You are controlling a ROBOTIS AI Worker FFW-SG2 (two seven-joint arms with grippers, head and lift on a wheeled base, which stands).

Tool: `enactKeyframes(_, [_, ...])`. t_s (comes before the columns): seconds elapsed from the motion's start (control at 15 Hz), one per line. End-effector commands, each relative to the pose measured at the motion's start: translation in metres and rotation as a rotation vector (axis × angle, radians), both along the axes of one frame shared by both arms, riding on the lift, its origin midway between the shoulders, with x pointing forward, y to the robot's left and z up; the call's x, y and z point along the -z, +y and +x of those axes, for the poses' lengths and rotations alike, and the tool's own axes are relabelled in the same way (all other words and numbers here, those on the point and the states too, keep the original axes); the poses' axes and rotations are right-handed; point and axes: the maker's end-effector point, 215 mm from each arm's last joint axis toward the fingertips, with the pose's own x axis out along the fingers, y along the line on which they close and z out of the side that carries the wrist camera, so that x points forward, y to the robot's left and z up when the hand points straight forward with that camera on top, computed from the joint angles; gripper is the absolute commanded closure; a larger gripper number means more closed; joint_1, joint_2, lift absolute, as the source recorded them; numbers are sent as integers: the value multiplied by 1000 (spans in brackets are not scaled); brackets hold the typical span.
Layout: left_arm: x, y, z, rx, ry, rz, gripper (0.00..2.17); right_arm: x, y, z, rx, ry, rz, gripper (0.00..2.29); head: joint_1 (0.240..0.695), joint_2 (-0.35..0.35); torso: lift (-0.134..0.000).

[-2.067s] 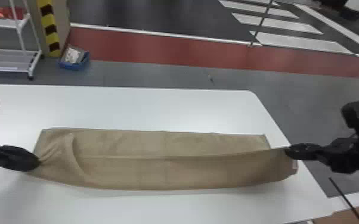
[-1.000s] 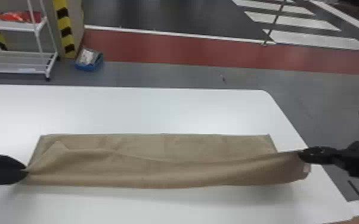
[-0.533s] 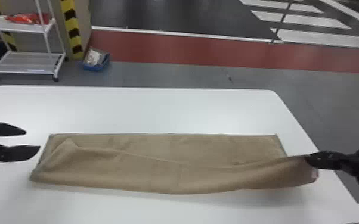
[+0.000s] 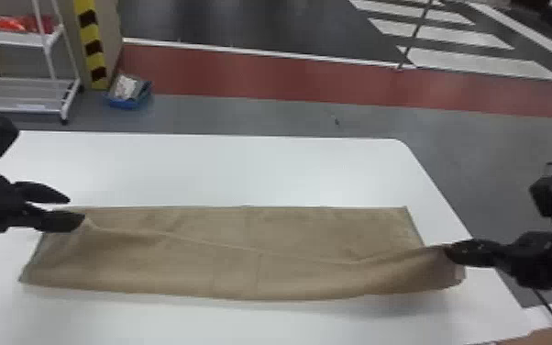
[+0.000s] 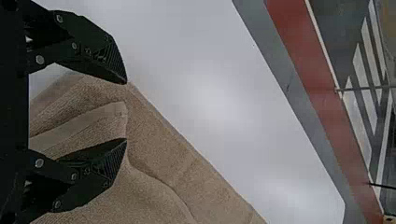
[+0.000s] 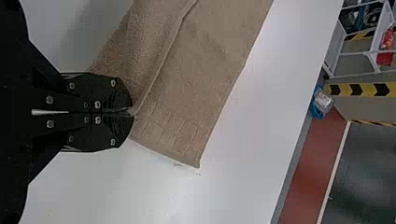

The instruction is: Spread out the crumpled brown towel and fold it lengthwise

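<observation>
The left gripper (image 4: 77, 207) has let go of the brown towel (image 4: 289, 229); a second ago its fingers were pinched on the towel's left end, half a second ago they stood parted off that end, and now they have moved in over it, at the corner of the folded flap; the right gripper (image 4: 448, 252) has kept its grip on the flap's right end through all the earlier frames.

The left arm comes in from the left edge of the head view and points in toward the towel; in the left wrist view the left gripper (image 5: 126, 111) has its fingers wide apart, towel and a pale hem band showing between them. The right arm comes in from the right edge and points inward; in the right wrist view the right gripper (image 6: 133, 112) has its fingers pressed together on the flap's edge, near the towel's end.

The towel lies stretched across the white table (image 4: 243, 169), its near side turned up over the rest; the flap's edge sags between its two ends, and a shadow falls on the table below its right part; beyond the table, a blue bin (image 4: 126, 102) sits on the floor near a white rack (image 4: 18, 89).
</observation>
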Motion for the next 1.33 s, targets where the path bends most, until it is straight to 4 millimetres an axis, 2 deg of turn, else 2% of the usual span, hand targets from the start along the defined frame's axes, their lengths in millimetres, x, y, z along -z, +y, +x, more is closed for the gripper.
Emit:
enactKeyframes(0.0, [12, -1, 8, 16, 33, 49, 549, 3, 1, -5, 0, 4, 1, 1328, 695, -239, -124])
enactKeyframes(0.67, [30, -2, 1, 37, 69, 97, 566, 1, -1, -7, -1, -1, -11, 1328, 695, -244, -124])
enactKeyframes(0.73, [31, -3, 0, 38, 72, 97, 788, 0, -1, -6, -6, -5, -16, 1328, 695, -244, -124])
enactKeyframes(0.8, [30, -4, 0, 42, 71, 95, 839, 1, -1, -7, -6, -4, -15, 1328, 695, -245, -124])
enactKeyframes(1.27, [22, -13, 0, 118, -9, 87, 839, -1, -4, -7, -4, -7, -19, 1328, 695, -256, -124])
